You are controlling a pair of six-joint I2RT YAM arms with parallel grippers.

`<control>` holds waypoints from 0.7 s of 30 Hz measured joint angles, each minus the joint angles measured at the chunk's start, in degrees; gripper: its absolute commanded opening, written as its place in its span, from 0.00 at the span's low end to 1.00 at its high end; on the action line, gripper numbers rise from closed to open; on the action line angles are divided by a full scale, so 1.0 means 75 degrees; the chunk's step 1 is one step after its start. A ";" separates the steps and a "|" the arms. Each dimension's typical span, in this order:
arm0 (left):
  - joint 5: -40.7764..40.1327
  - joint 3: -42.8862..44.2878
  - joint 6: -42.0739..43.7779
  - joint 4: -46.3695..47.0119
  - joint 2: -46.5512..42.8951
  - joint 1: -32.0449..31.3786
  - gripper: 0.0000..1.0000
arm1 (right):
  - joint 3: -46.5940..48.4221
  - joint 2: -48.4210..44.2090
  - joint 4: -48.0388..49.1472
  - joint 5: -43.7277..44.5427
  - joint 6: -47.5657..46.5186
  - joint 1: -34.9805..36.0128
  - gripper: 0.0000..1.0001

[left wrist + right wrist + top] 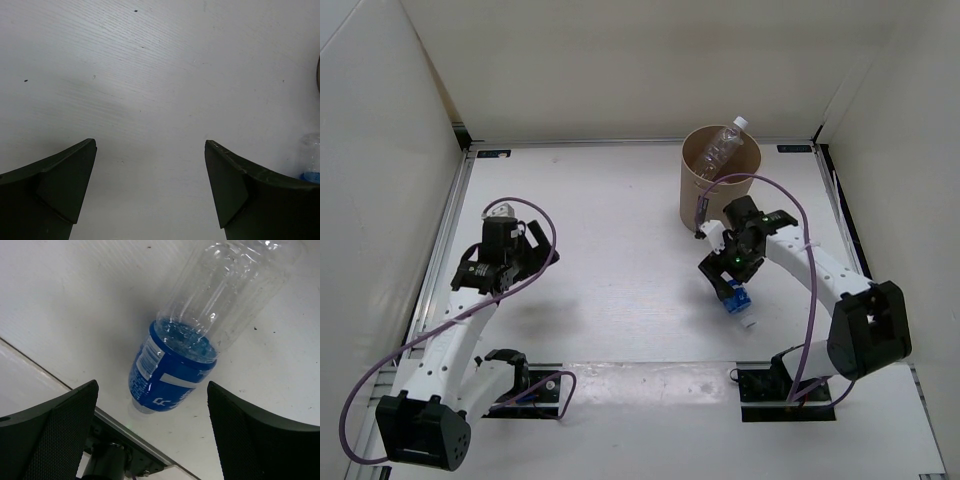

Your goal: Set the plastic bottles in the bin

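Observation:
The clear bottle with a blue label lies on the white table, its white cap toward the near edge. My right gripper hangs just over it, open. In the right wrist view the bottle lies between and beyond the spread fingers, untouched. The tan round bin stands at the back right with the slim clear white-capped bottle leaning out of it. My left gripper is open and empty over bare table on the left. The orange and short clear bottles are not in view.
White walls close in the table on three sides. The arm bases sit at the near edge. The left wrist view catches the blue-label bottle at its right edge.

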 measured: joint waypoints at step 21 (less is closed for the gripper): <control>-0.0038 0.0108 0.0157 -0.0233 0.0595 0.0000 1.00 | -0.0490 0.0729 0.0306 0.0137 -0.0860 0.0364 0.83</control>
